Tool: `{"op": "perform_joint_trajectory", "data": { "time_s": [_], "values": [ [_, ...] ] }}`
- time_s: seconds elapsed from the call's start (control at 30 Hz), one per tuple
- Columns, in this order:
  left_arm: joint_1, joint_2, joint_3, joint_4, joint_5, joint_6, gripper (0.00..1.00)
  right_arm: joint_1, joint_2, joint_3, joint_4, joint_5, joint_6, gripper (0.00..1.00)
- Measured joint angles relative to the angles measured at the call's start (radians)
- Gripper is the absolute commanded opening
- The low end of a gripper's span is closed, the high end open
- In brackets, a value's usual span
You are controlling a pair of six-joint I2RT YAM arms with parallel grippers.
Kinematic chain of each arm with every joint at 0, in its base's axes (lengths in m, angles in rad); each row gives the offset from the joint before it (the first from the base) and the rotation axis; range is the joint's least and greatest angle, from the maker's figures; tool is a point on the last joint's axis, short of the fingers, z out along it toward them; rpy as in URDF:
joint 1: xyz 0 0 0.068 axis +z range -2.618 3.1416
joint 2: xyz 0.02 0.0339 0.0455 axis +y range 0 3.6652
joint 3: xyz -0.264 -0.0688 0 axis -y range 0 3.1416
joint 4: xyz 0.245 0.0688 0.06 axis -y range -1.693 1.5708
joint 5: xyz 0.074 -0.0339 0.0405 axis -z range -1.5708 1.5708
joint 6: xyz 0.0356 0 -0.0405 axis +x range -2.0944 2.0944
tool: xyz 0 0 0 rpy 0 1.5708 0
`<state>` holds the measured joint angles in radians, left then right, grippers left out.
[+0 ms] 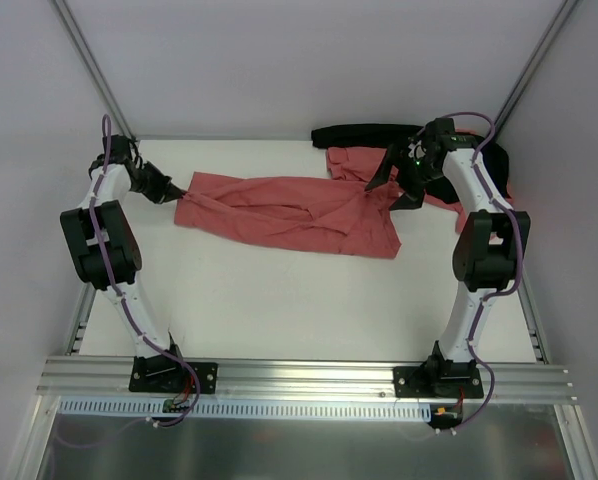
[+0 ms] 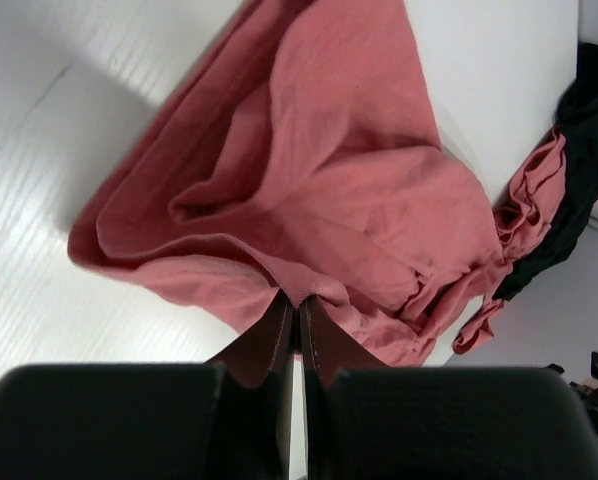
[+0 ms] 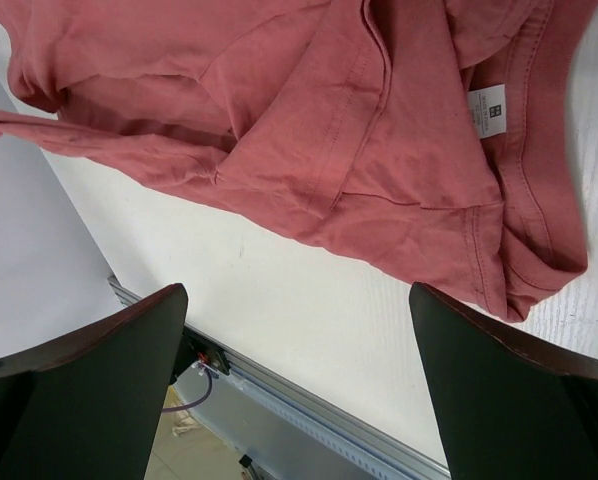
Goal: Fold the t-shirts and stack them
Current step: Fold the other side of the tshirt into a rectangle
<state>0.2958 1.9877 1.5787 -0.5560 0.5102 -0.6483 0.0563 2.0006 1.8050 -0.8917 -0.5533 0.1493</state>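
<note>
The left claw (image 1: 176,192) is clamped on the left edge of a crumpled red t-shirt (image 1: 289,212), which stretches right across the far half of the table (image 1: 279,300). The right claw (image 1: 397,185) hangs wide open over its right end.

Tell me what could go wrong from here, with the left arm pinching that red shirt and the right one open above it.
1. The left gripper is shut on only a thin edge of the t-shirt, so a pull may slip it free.
2. The shirt lies crumpled in layers, so the open right gripper may pinch several folds at once.
3. Its right end touches the other red cloth and the black cloth, so dragging could pull those along.
</note>
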Motion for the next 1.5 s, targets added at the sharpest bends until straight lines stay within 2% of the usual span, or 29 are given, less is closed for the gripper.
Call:
{"op": "perform_joint_trajectory", "data": {
  "time_s": [0.4,0.43,0.47,0.5,0.53,0.6,0.7,0.9,1.13,1.4,1.5],
  "values": [
    [0.006,0.187,0.058,0.052,0.001,-0.059,0.01,0.0,-0.087,-0.063,-0.066,0.027,-0.047,0.99],
    [0.009,0.196,0.067,0.053,-0.003,-0.066,0.14,0.0,-0.097,-0.073,-0.071,0.03,-0.05,1.0],
    [0.013,0.204,0.076,0.056,-0.005,-0.069,0.59,0.0,-0.105,-0.08,-0.078,0.032,-0.052,1.0],
    [0.016,0.214,0.086,0.056,-0.009,-0.072,0.85,0.0,-0.11,-0.085,-0.082,0.034,-0.054,0.99],
    [0.021,0.225,0.098,0.058,-0.014,-0.077,0.99,0.0,-0.114,-0.087,-0.089,0.037,-0.055,0.99],
    [0.035,0.237,0.114,0.062,-0.003,-0.097,0.99,0.0,-0.121,-0.093,-0.094,0.042,-0.058,0.99],
    [0.047,0.22,0.106,0.076,-0.063,-0.094,0.99,0.0,-0.126,-0.094,-0.1,0.044,-0.058,1.0],
    [0.079,0.08,-0.026,0.106,-0.173,-0.076,0.99,0.005,-0.137,-0.123,-0.083,0.043,-0.056,1.0],
    [0.09,-0.114,-0.147,0.18,-0.118,-0.039,0.99,0.067,-0.122,-0.159,-0.032,0.038,-0.037,1.0],
    [0.04,-0.301,-0.345,0.192,-0.05,-0.036,0.99,0.174,0.076,-0.065,0.053,-0.019,0.013,0.99],
    [-0.004,-0.377,-0.387,0.185,-0.042,-0.034,0.99,0.199,0.154,-0.041,0.082,-0.039,0.03,0.91]
  ]
}}
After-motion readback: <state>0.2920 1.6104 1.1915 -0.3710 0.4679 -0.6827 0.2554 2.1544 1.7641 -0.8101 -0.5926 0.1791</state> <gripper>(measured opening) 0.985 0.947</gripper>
